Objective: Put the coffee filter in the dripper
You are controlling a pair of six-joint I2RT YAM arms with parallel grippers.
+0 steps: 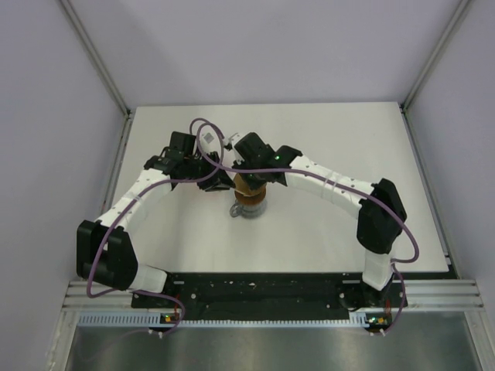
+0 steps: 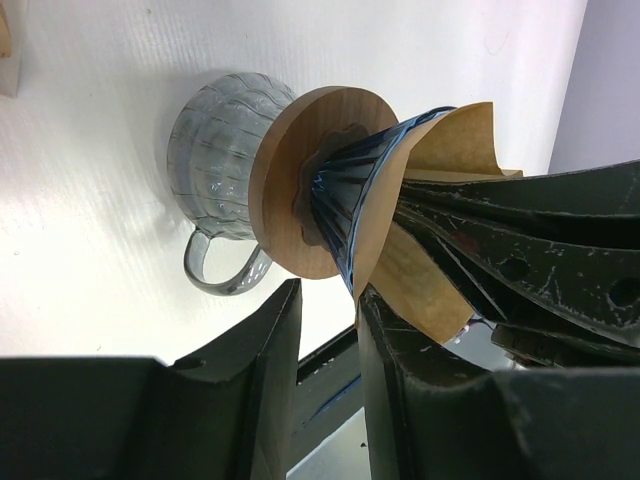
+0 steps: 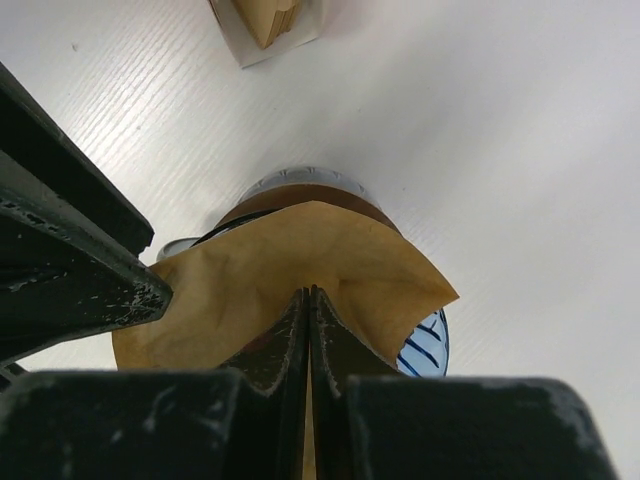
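The blue ribbed dripper sits in a wooden ring on a glass jug at the table's middle. The tan coffee filter spreads over the dripper's mouth, partly inside it, with blue rim still showing at one side. My right gripper is shut on the filter, a thin strip of paper pinched between its fingers. My left gripper is slightly open beside the dripper's rim. Its right finger touches the filter's lower edge, and nothing sits between its jaws.
The round wooden ring sits between dripper and jug. The jug's handle points toward the left gripper. A pack of brown filters lies a little beyond the jug. Both arms meet over the jug.
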